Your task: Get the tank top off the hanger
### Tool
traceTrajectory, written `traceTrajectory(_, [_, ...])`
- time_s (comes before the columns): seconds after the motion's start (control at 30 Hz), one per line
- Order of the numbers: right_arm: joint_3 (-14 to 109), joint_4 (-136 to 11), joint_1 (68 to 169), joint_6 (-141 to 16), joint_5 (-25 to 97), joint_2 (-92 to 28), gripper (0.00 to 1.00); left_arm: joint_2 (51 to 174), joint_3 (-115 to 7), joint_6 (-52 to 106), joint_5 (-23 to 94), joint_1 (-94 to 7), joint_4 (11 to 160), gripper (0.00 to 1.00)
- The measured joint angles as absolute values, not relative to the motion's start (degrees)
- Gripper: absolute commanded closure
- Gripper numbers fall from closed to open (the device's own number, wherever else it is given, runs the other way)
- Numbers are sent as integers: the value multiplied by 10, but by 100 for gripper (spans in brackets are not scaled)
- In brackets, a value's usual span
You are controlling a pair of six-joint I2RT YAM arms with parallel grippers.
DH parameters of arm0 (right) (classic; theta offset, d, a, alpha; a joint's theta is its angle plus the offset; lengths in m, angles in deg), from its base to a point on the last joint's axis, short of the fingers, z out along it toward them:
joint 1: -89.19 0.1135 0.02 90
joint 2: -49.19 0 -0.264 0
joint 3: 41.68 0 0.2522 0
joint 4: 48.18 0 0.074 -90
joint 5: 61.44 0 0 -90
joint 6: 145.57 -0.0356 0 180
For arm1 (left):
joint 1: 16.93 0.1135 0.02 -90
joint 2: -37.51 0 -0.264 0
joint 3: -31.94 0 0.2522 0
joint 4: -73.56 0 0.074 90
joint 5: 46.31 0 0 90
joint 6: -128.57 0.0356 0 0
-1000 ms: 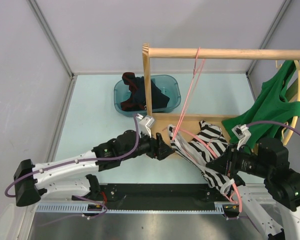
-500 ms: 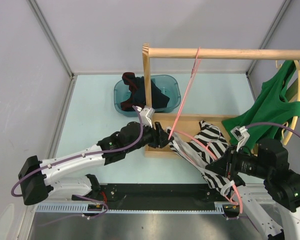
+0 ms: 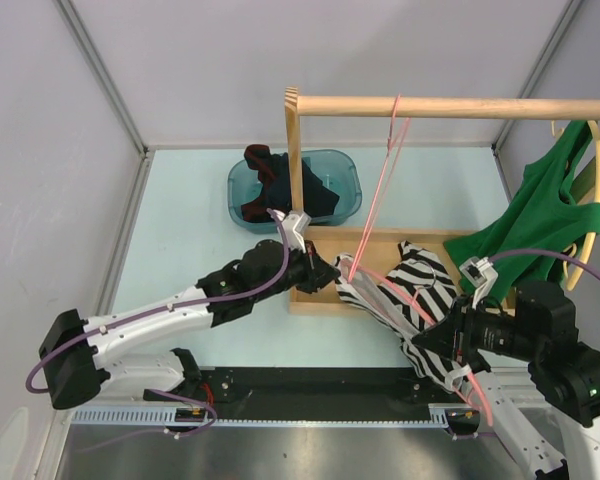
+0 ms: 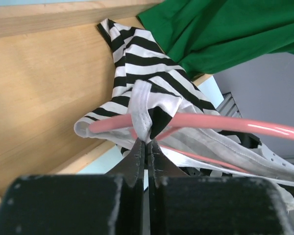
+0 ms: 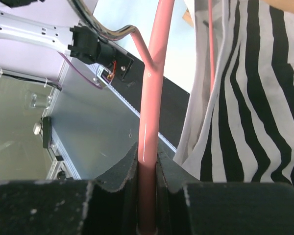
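Pink plastic, the hanger (image 4: 210, 121) is off the wooden rail (image 3: 450, 105), and the striped tank top (image 3: 420, 282) hangs bunched on the hanger's lower arms, not yet off. The left gripper (image 4: 146, 146) pinches the white strap hem right at the hanger's arm. The right gripper (image 5: 147, 159) is clamped on the hanger's bar beside the cloth. Both grips look set, so what remains is drawing the straps clear of the hanger.
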State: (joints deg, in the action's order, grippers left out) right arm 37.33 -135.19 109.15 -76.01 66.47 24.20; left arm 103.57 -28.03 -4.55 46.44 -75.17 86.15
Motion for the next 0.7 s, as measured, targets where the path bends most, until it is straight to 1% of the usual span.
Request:
traceTrajectory(0.3, [373,-1382,1092,-751,665,270,100,1015,-281,-44,466,-727,882,100])
traceTrajectory(0.7, [406,-1365,1091,-811,648,369,100,1031,-296,-45,448,-721,914,100])
